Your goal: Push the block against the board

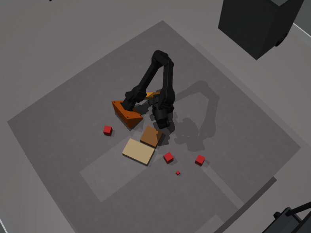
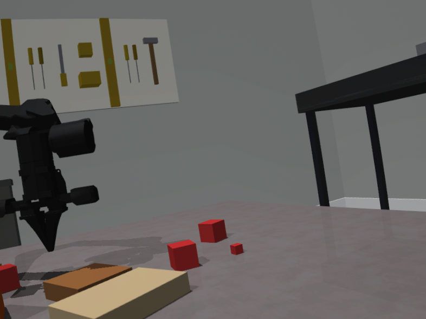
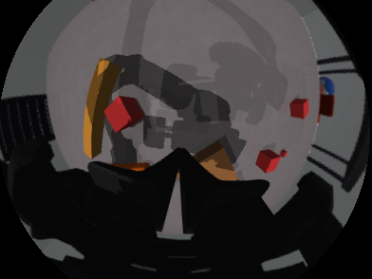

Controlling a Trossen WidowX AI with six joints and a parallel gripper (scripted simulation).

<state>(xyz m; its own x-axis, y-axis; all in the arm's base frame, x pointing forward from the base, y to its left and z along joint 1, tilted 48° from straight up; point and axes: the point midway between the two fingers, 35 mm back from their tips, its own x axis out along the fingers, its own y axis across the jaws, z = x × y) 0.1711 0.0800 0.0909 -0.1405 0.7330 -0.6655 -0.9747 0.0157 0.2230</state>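
The square block (image 1: pixel 151 136) (image 2: pixel 83 275) (image 3: pixel 222 167) is brown and lies flat beside the long side of the pale tan board (image 1: pixel 138 151) (image 2: pixel 117 288). Its facing side runs along that side, and its right edge looks about even with the board's right end in the top view. Whether the whole side touches cannot be told for certain; a dark strip shows between the two tops. My gripper (image 2: pixel 50 249) (image 3: pixel 180 152) is shut with nothing between its fingers. Its tips are above the table, behind the block in the exterior view; the arm hides them in the top view.
Red cubes (image 1: pixel 107 130) (image 1: pixel 168 157) (image 1: pixel 200 159) stand left and right of the pair, with a tiny red cube (image 1: pixel 177 172) (image 2: pixel 236 248). Another red cube (image 3: pixel 120 114) is near a yellow-orange bar (image 1: pixel 153 94) (image 3: pixel 96 114). The arm stands by an orange base (image 1: pixel 129 112).
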